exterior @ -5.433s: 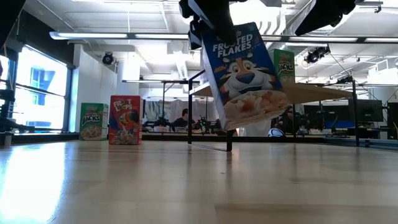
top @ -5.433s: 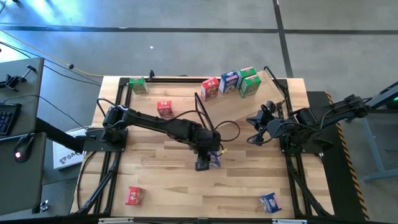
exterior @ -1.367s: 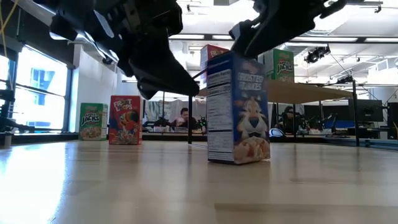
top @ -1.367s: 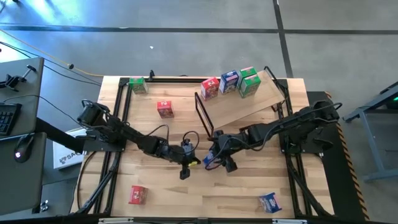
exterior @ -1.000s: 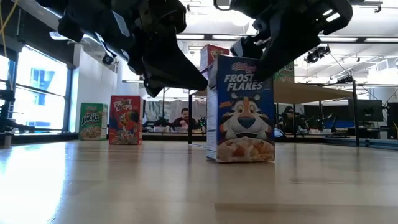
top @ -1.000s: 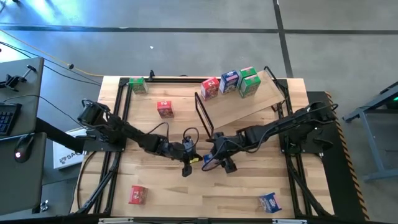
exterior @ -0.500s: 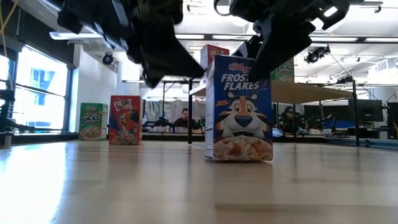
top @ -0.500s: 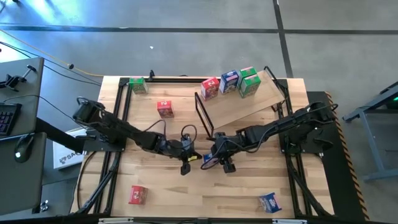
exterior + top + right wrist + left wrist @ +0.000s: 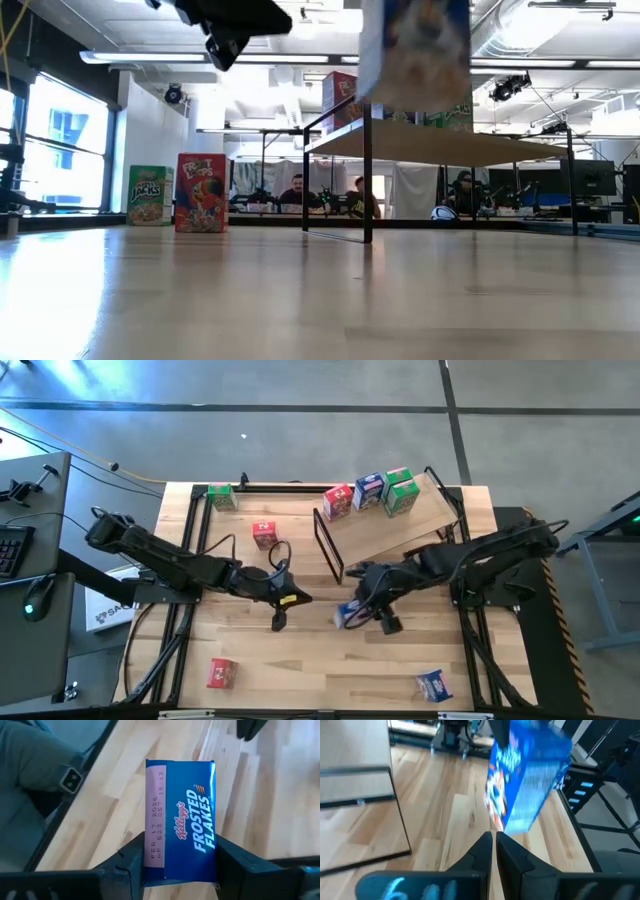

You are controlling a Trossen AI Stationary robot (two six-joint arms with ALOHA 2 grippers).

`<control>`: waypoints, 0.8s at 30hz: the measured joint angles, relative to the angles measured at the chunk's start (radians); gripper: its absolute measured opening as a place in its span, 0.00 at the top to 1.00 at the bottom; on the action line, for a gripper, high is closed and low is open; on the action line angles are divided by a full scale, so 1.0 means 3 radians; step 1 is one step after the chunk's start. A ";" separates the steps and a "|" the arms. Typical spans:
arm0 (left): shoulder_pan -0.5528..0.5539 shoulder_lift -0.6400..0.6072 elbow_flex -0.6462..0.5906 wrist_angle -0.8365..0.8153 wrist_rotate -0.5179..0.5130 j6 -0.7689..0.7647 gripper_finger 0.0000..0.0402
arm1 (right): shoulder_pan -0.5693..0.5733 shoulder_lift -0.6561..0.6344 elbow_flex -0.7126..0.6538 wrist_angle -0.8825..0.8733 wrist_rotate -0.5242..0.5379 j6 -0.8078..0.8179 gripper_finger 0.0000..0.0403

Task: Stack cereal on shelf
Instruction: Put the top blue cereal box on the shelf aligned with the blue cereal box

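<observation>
The right gripper (image 9: pixel 180 862) is clamped on a blue cereal box (image 9: pixel 180 820), one finger (image 9: pixel 131 857) pressed to each broad face, and holds it off the table; in the low view the box (image 9: pixel 415 50) hangs clear above the tabletop. In the high view this box (image 9: pixel 350 615) sits near the table centre, at 6 o'clock from the black frame end of the shelf (image 9: pixel 395 530). The left gripper (image 9: pixel 280 610) is clenched with nothing between its fingers (image 9: pixel 482 852) and hangs at 9 o'clock from the held box, well apart from it, with the fingertips pointing toward it. The shelf, a tilted plywood board, lies at 12 to 1 o'clock from the right gripper; a red box (image 9: pixel 338 501), a blue box (image 9: pixel 369 490) and two green boxes (image 9: pixel 401 493) stand along its far edge. Loose on the table (image 9: pixel 300 660) are a green box (image 9: pixel 222 497) at the far left corner, a red box (image 9: pixel 265 535) at 11 o'clock from the left gripper, a red box (image 9: pixel 218 674) at the near left, and a blue box (image 9: pixel 434 684) at the near right. The black frame end stands at the left end of the board.
</observation>
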 joint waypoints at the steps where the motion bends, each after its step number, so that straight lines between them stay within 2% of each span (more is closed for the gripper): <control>1: 0.0000 -0.0025 0.0001 -0.0018 0.0000 0.0007 0.96 | 0.0000 -0.0035 0.0124 -0.0201 0.0034 -0.0041 0.62; 7: 0.0000 -0.0040 0.0000 -0.0072 0.0074 0.0022 0.96 | -0.0175 -0.0099 0.0905 -0.1245 0.0518 -0.0486 0.61; 10: 0.0000 0.0019 -0.0088 0.0216 0.0123 0.0036 0.96 | -0.0453 -0.0101 0.1122 -0.1587 0.0753 -0.0800 0.61; 13: 0.0031 0.0020 -0.0350 0.0785 0.0329 -0.0023 0.96 | -0.0863 -0.0096 0.1156 -0.1713 0.0761 -0.1126 0.62; 17: 0.0067 0.0027 -0.0734 0.1460 0.0355 -0.0186 0.96 | -0.1399 -0.0095 0.1028 -0.1679 0.0723 -0.1534 0.64; 20: 0.0078 0.0023 -0.0889 0.1692 0.0341 -0.0278 0.96 | -0.1698 -0.0091 0.0956 -0.1588 0.0612 -0.1724 0.64; 24: 0.0088 0.0024 -0.0933 0.1692 0.0307 -0.0299 0.96 | -0.1946 -0.0063 0.0949 -0.1539 0.0481 -0.1868 0.64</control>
